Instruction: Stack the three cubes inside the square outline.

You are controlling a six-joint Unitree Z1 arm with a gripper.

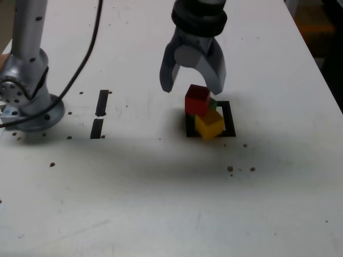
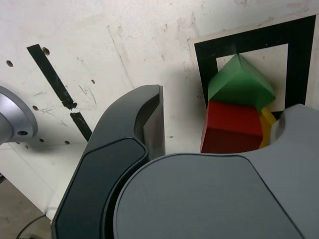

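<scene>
My tool [image 1: 194, 83] hangs wide open with nothing in it, just above the red cube [image 1: 197, 99]. Red sits on top, green [image 2: 240, 83] peeks out behind it and yellow [image 1: 209, 125] lies at the front, all crookedly heaped inside the outline [image 1: 231, 119] on the worktop [image 1: 161, 187]. I judge the stack still unmade and untidy.
</scene>
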